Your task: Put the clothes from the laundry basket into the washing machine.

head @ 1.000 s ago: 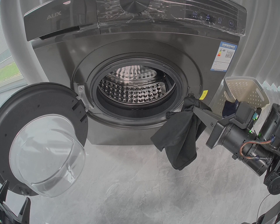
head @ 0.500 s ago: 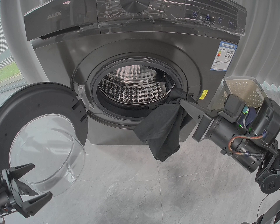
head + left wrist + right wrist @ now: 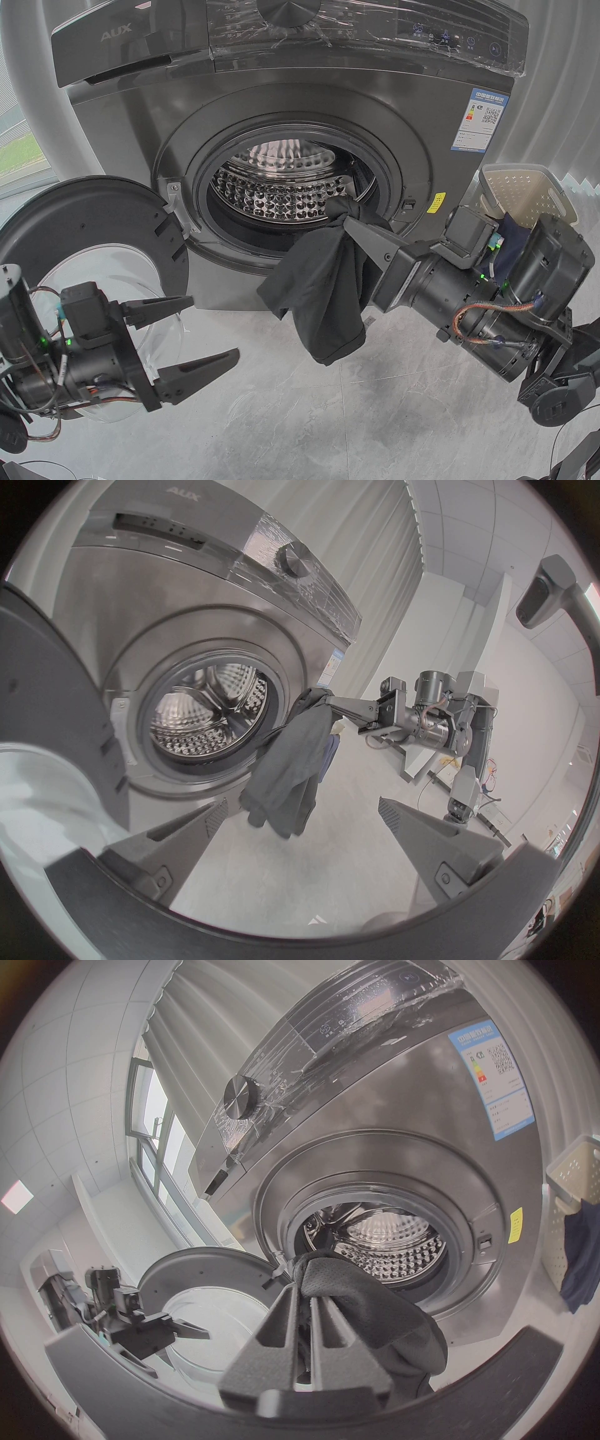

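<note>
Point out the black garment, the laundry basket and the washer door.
black garment (image 3: 319, 294), head view, middle of hanging cloth.
laundry basket (image 3: 525, 190), head view, perforated wall.
washer door (image 3: 81, 212), head view, dark frame.

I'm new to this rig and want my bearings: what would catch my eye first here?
A black garment hangs from the shut right gripper at the open mouth of the washer. To the left, the door stands swung wide, with the open left gripper in front of it. Behind the right arm, a basket holds a blue cloth.

washing machine (image 3: 281, 94) up front, door (image 3: 81, 219) open on its left, laundry basket (image 3: 531, 187) on its right, garment (image 3: 319, 281) dangling right before the drum (image 3: 281, 187)
</note>
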You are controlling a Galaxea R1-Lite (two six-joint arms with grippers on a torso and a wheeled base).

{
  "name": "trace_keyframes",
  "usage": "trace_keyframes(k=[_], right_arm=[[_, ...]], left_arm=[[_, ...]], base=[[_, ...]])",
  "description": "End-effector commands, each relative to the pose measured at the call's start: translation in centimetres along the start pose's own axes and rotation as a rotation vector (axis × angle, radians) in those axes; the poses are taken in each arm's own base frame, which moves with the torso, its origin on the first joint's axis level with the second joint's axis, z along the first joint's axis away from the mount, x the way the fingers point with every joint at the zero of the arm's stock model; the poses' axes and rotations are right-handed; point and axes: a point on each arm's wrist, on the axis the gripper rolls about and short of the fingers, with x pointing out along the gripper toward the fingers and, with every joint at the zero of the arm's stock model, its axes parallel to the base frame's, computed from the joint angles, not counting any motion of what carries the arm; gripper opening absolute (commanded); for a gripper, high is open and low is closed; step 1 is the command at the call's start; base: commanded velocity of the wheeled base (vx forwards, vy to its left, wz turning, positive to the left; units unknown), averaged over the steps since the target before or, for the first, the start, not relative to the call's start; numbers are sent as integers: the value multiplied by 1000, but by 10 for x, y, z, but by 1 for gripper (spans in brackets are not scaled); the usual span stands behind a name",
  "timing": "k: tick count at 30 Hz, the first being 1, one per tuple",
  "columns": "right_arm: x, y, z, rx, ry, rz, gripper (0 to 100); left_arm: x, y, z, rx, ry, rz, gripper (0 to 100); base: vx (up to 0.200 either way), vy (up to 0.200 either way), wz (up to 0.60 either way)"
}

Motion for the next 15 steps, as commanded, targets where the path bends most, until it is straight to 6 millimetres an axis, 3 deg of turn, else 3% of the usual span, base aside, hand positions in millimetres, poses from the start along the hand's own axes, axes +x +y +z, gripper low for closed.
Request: trace_keyframes(k=[1, 15], right_arm=[[12, 4, -25, 27, 11, 27, 0], [11, 9, -21, 14, -3, 40, 0]], left_arm=[[44, 8, -23, -47, 87, -51, 100], [47, 3, -26, -41, 92, -75, 100]], base=[[0, 0, 0], [0, 0, 0]])
